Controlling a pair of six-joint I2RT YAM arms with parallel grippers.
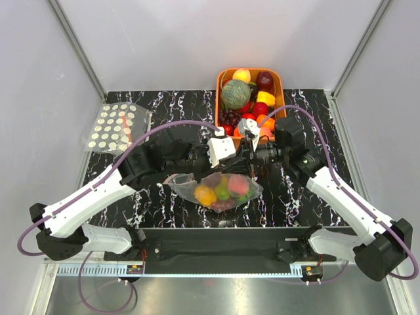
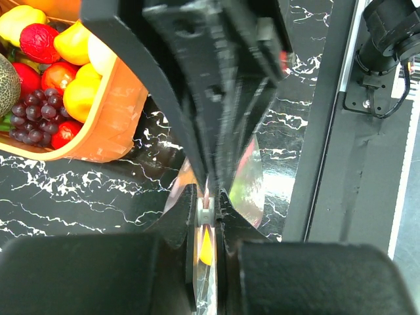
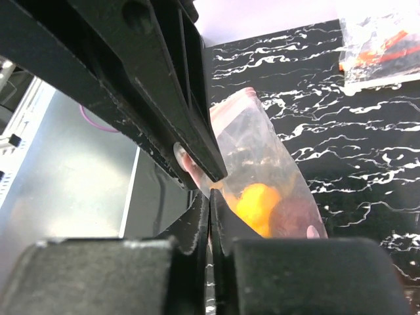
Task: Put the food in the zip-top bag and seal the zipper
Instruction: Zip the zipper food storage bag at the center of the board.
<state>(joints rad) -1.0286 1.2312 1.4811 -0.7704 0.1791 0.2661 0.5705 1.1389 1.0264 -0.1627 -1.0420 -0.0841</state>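
Observation:
The zip-top bag [image 1: 216, 190] hangs over the table's centre with the food inside: a yellow fruit [image 1: 205, 195], a green one and a red one. Its mouth edge is lifted between the two arms. My left gripper [image 1: 221, 167] is shut on that edge; in the left wrist view a small pale piece sits between the fingertips of the left gripper [image 2: 207, 210], with the clear film of the bag [image 2: 246, 180] behind. My right gripper [image 1: 251, 164] faces it head-on. In its wrist view the right gripper [image 3: 210, 200] is shut on the bag [image 3: 262, 151], the yellow fruit [image 3: 257, 203] showing through.
An orange basket [image 1: 279, 82] full of fruit stands at the back right, close behind both grippers; its wall [image 2: 111, 125] fills the left wrist view's upper left. A second clear bag with cream dots [image 1: 115, 128] lies at the back left. A black bar runs along the near edge.

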